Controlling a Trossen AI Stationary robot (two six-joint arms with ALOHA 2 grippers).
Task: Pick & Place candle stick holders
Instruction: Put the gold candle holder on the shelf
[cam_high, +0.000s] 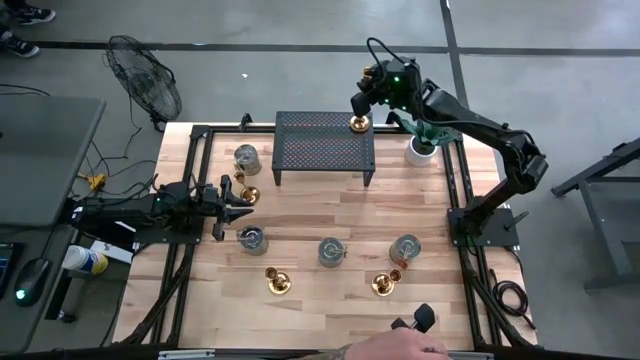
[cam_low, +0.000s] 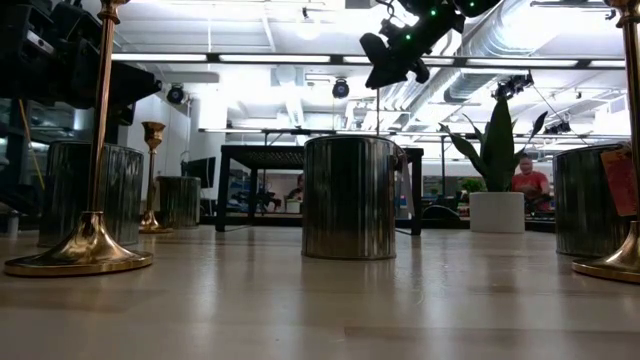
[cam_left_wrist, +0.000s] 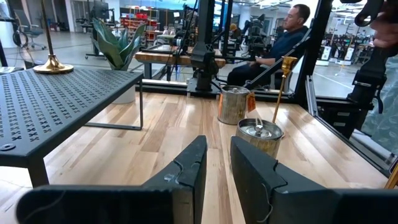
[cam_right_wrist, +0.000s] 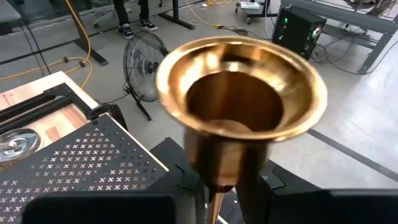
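Observation:
A gold candle stick holder (cam_high: 359, 123) stands by its round base on the far right corner of the black perforated rack (cam_high: 325, 148). My right gripper (cam_high: 366, 98) is up at its top, slightly open, one finger on each side of the stem just under the flared cup (cam_right_wrist: 239, 102). Three more candle stick holders stand on the wooden table: one (cam_high: 247, 190) beside my left gripper (cam_high: 238, 196), two (cam_high: 279, 280) (cam_high: 385, 283) near the front. My left gripper rests level at the table's left, fingers a narrow gap apart with nothing between them. My right gripper's fingers (cam_right_wrist: 189, 186) flank the stem (cam_right_wrist: 217, 190) right below the cup, coming slantwise from above on the right side. Whether they touch it I cannot tell. The holder stands upright on the rack.
Several metal cans (cam_high: 246, 157) (cam_high: 252, 238) (cam_high: 331, 250) (cam_high: 405, 247) stand about the table. A potted plant (cam_high: 420, 148) sits right of the rack. A person's hand (cam_high: 400, 348) with a black object shows at the near edge. A fan (cam_high: 145, 80) stands on the floor, far left.

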